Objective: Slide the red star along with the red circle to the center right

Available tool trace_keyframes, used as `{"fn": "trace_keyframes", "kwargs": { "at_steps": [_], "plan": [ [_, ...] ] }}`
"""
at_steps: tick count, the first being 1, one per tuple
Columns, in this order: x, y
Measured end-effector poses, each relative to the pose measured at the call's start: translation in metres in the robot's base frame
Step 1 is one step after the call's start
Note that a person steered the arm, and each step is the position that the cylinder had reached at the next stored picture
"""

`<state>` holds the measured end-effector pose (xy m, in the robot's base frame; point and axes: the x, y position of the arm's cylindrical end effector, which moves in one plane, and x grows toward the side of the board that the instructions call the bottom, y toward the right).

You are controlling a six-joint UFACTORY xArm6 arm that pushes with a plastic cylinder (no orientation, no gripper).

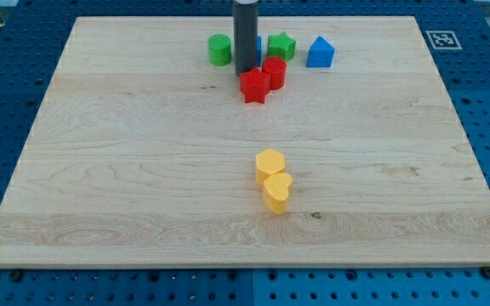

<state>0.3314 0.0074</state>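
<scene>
The red star [254, 87] sits near the board's [100, 170] top centre, touching the red circle [274, 72] at its upper right. My tip [247, 70], a bare rod holding nothing, stands just above the star's upper-left edge. Behind are a green circle [219, 49], green star [282, 46], and blue block [320, 53]. Two yellow blocks [272, 178] touch below centre.

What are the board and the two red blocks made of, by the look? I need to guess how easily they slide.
The board looks like pale wood with a smooth finish: grain lines and plank seams show. The red star and red circle look like solid-coloured painted wood or plastic, matte, no grain visible; which one is unclear. My tip sits just above the star, at its upper left.
</scene>
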Motion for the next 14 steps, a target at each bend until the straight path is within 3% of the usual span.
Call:
{"fn": "trace_keyframes", "kwargs": {
  "at_steps": [2,4,5,7,8,9,11,14],
  "plan": [
    [0.021,0.068],
    [0.09,0.131],
    [0.094,0.108],
    [0.057,-0.055],
    [0.03,-0.082],
    [0.017,-0.075],
    [0.033,-0.029],
    [0.021,-0.027]
  ]
}}
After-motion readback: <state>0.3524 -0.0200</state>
